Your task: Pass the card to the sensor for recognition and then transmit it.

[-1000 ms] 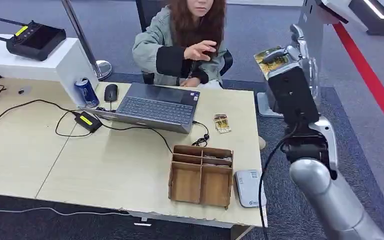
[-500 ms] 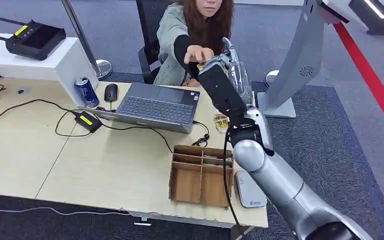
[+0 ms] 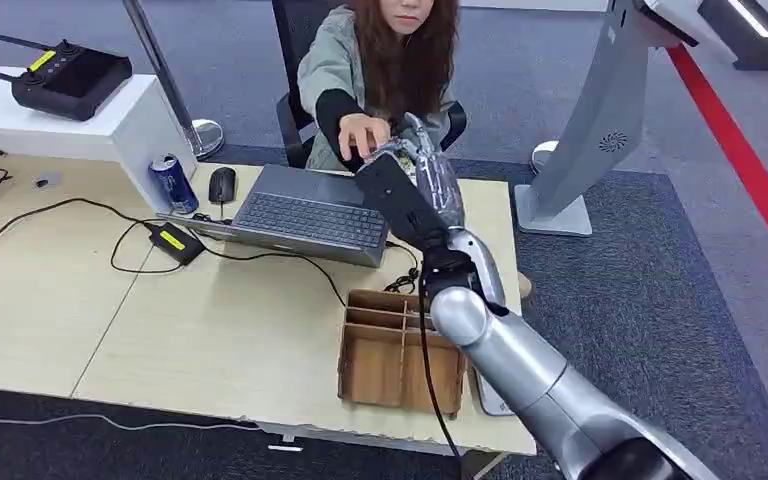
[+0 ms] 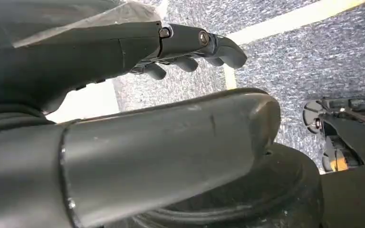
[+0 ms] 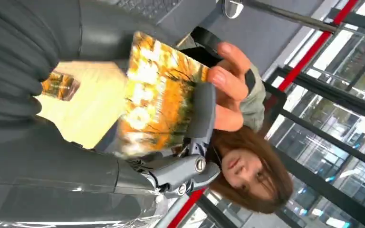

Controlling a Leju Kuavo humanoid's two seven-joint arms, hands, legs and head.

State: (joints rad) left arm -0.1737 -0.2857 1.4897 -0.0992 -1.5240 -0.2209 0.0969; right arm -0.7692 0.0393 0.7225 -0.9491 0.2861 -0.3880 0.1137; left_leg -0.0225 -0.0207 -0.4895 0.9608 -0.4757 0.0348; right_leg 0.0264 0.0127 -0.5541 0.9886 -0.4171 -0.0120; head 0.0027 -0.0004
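The card, printed in orange and yellow, is held up in the right robot hand, with dark fingers curled over one face. A seated person's hand touches the card's far edge, fingertips on the same face. In the head view the right robot hand reaches out over the far edge of the bench, above the far right corner of an open laptop, and the person's hand meets it there; the card itself is too small to make out in that view. The silver right arm stretches from the near right across the bench.

The left robot hand hangs beside the robot's body over grey carpet, its dark fingers open and stretched out, holding nothing.

On the bench, near its right end, sits a brown divided wooden tray. Just to its right a pale flat sensor pad is mostly hidden behind the arm. A black cable runs from a small black box with a yellow label along the front of the laptop. Left of the laptop, at the far side, are a black mouse and a blue drink can. Beyond them a white raised shelf carries a black controller with antennas. On the carpet to the right stands a grey slanted kiosk stand.
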